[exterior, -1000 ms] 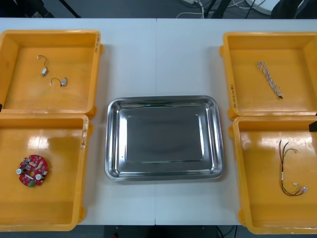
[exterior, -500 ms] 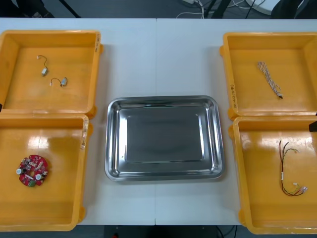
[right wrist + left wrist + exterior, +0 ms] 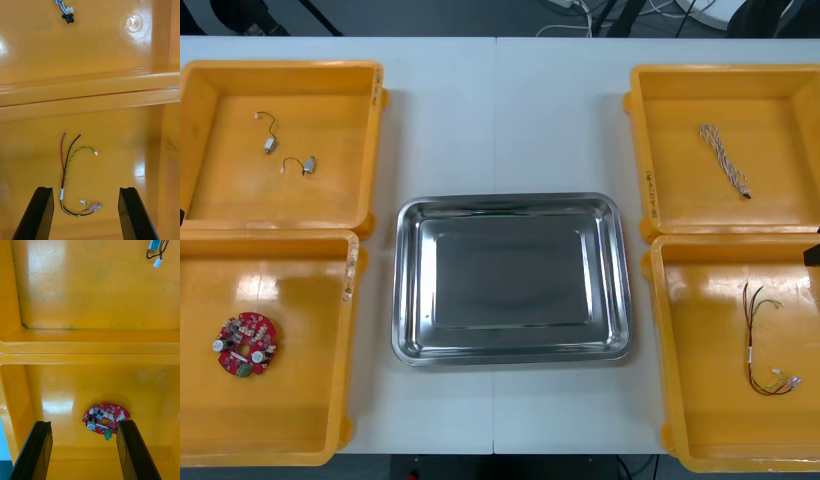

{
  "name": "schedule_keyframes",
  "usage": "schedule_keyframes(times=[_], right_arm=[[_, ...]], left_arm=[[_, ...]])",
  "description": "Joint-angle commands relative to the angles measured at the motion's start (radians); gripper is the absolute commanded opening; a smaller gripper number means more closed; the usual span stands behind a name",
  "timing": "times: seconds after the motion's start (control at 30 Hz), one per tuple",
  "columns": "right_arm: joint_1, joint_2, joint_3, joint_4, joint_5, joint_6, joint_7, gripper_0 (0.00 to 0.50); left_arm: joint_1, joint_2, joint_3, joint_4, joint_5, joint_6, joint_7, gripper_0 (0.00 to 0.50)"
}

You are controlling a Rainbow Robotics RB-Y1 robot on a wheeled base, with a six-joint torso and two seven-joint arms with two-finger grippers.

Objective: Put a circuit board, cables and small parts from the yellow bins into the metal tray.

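**Kitting station: tray unfilled, both grippers poised over the near bins**

1. metal tray (image 3: 510,270): at the centre of the table (image 3: 510,120), between the two pairs of bins. It is bare and shiny with nothing in it, so the task is judged not yet begun.
2. round red circuit board (image 3: 247,344): lies flat on the floor of the near left yellow bin (image 3: 352,300), apart from every wall.
3. small metal parts (image 3: 308,166): two, each with a short wire tail, near each other in the far left yellow bin (image 3: 376,150).
4. twisted blue and white cable (image 3: 725,160): one, lying diagonally in the far right yellow bin (image 3: 638,150).
5. red and yellow cable (image 3: 762,345): a loose bundle with a black strand and splayed ends, in the near right yellow bin (image 3: 658,350).
6. left gripper (image 3: 84,453): above the circuit board, fingers spread wide, holding nothing.
7. right gripper (image 3: 85,213): above the red and yellow cable, fingers likewise wide and empty.

Hazards, as judged:
- The board lies flat, so the fingers may skid off its rim or bear down on its components.
- The thin cable may slip the pads, or only one strand may be caught.
- The cable's splayed ends could snag the bin wall on the lift.
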Motion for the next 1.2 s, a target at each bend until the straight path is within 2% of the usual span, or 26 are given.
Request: schedule_keyframes(times=[0.03, 1.2], right_arm=[[0.006, -0.002, -0.035, -0.028, 0.003, 0.006, -0.042, 0.500], [0.006, -0.002, -0.035, -0.028, 0.003, 0.006, -0.042, 0.500]], left_arm=[[0.013, -0.004, 0.029, -0.032, -0.010, 0.007, -0.040, 0.500], [0.013, -0.004, 0.029, -0.032, -0.010, 0.007, -0.040, 0.500]])
